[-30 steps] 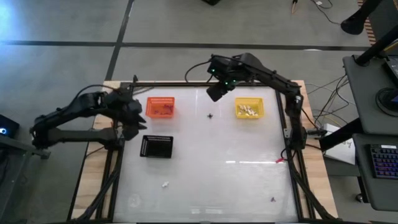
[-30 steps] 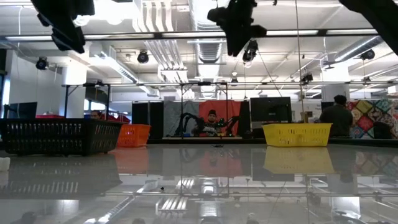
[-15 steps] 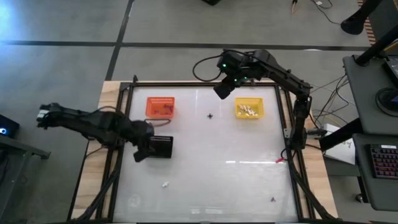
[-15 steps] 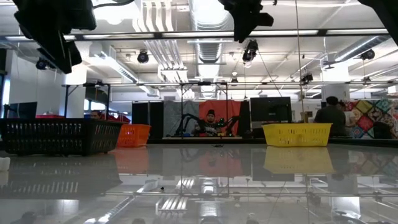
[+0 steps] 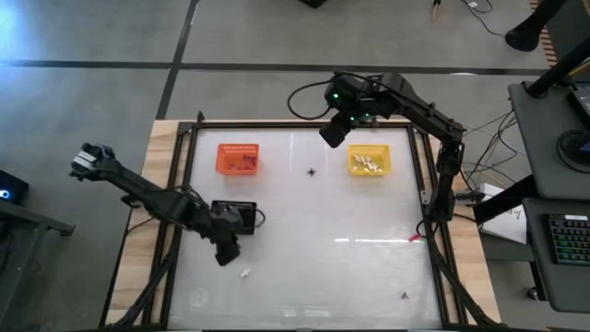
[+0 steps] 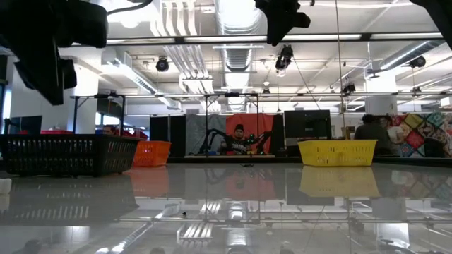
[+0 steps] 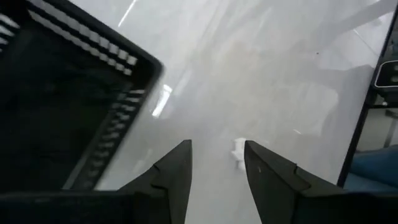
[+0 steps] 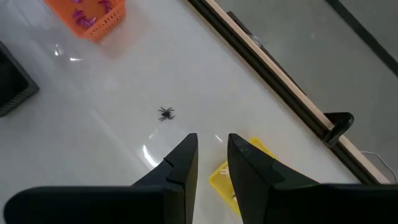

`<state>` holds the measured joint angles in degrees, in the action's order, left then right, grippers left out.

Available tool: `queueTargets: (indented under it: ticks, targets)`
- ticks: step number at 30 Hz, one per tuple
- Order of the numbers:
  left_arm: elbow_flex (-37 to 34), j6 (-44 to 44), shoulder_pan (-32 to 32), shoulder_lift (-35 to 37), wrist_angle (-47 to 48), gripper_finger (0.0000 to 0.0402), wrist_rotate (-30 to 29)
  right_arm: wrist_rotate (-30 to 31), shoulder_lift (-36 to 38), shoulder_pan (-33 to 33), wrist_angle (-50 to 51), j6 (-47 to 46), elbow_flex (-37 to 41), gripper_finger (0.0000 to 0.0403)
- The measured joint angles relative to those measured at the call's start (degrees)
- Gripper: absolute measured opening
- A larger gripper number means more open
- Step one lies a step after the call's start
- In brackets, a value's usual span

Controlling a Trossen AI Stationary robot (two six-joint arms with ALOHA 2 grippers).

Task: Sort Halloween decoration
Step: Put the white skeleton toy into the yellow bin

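A small dark spider trinket [image 5: 312,171] lies on the white table between the orange basket [image 5: 237,159] and the yellow basket [image 5: 369,161]; it also shows in the right wrist view [image 8: 165,113]. A whitish trinket [image 5: 245,273] lies near the table's near-left part, and a dark one [image 5: 404,295] lies near the near-right corner. My left gripper [image 5: 224,251] hangs open above the table, just off the black tray's near edge, with the whitish trinket [image 7: 239,149] ahead of its fingers [image 7: 217,155]. My right gripper [image 5: 334,132] hovers open, high over the far edge, beside the yellow basket.
The black tray [image 5: 235,217] sits right beside my left gripper, on its far side. The orange basket holds purple pieces [image 8: 93,12]; the yellow basket holds whitish ones [image 5: 369,164]. People stand in the room beyond the far edge [image 6: 371,130].
My left arm has stretched out and swung from beside the orange basket toward the near edge, passing the black tray and coming down close to the whitish trinket. My right gripper has drawn a little toward the far-right and upward, then held still.
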<state>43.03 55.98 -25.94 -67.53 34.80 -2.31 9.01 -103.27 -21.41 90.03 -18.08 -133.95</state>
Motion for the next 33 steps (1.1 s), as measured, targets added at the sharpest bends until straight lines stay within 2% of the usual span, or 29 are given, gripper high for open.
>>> queueTargets:
  ticks: [5,11,15,21,33]
  targets:
    - [0.1,3.4,-2.1,-6.6,-5.7,0.0129,0.0,0.0,0.0,0.0,0.0,0.2,0.0,0.0077]
    - [0.1,6.8,-4.5,-12.0,-8.3,0.0129,1.7,-0.7,0.0,0.0,0.0,0.2,0.0,0.0077]
    - [0.1,10.1,-7.0,-14.5,-11.6,0.0129,1.8,-3.2,0.1,0.0,0.0,0.1,0.0,0.0077]
    - [0.1,14.2,-10.2,-18.4,-14.9,0.0129,2.0,-3.5,0.1,0.2,0.0,-0.3,0.0,0.0077]
    - [0.2,15.3,-11.2,-23.1,-16.9,0.0129,3.5,-3.5,0.1,0.2,0.0,-1.9,0.0,0.0077]
